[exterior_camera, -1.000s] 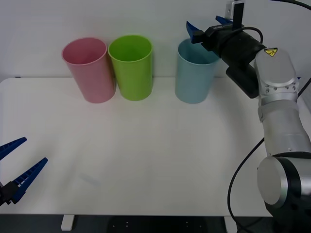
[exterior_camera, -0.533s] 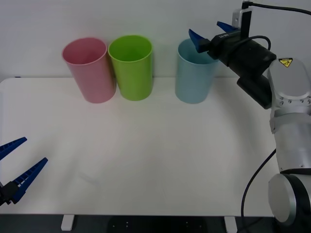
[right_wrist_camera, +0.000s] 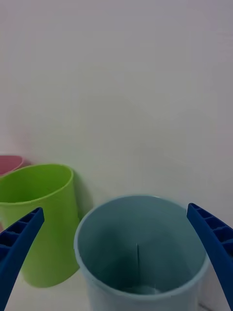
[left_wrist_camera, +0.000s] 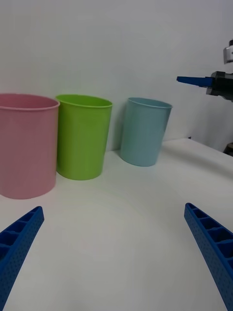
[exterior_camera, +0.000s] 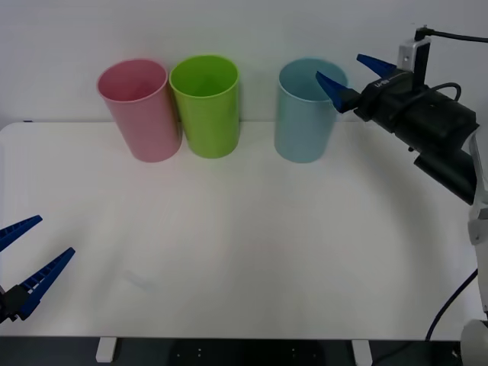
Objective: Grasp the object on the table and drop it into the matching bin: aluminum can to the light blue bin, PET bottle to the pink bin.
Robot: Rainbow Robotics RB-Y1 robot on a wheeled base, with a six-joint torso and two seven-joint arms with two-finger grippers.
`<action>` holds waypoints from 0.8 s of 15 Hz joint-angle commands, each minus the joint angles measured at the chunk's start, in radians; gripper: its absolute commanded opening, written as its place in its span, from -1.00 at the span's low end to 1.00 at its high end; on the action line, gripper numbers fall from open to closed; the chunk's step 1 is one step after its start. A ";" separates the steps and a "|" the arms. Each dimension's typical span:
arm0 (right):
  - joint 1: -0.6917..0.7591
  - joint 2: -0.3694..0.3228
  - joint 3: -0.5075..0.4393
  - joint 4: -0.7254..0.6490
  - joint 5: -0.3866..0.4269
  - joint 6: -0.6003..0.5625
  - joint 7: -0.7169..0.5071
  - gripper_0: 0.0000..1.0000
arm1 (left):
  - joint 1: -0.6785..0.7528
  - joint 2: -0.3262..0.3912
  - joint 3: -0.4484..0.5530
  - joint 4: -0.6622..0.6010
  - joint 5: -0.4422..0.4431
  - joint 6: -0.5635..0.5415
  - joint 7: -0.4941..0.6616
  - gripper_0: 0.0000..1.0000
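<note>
The right end effector [exterior_camera: 351,72] hung with its blue fingers spread wide and nothing between them, above the blue bin's [exterior_camera: 305,110] rim and just off its right side. From the right wrist camera the fingers framed the blue bin [right_wrist_camera: 141,252], and a pale shape lay at its bottom, likely the can, though it was too faint to be sure. No can stood on the counter [exterior_camera: 244,244] in front of the blue bin, so I judged the drop done and the task at its close. The step in hand looked like the pull-back after release; the next move called only for carrying the arm clear of the blue bin's rim without clipping it, then parking. Against the earlier frames, the right end effector had shifted from above the blue bin's right rim out to the right of it, and the arm had swung further right with it. The green bin [exterior_camera: 205,105] and the pink bin [exterior_camera: 139,109], to the left of the blue bin, had not moved. The left end effector [exterior_camera: 27,259] stayed parked with fingers apart, well to the left and front of the blue bin, unchanged.
</note>
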 commanded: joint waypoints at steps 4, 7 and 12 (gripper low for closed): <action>0.196 -0.114 0.005 -0.159 -0.140 -0.106 0.017 1.00 | 0.000 0.000 0.000 0.000 0.000 0.000 0.000 1.00; 0.296 -0.159 -0.010 -0.231 -0.200 -0.160 0.086 1.00 | 0.000 0.000 0.000 0.000 0.000 0.000 0.000 1.00; 0.386 -0.179 -0.109 -0.240 -0.238 -0.377 0.232 1.00 | 0.000 0.000 0.000 0.000 0.000 0.000 0.000 1.00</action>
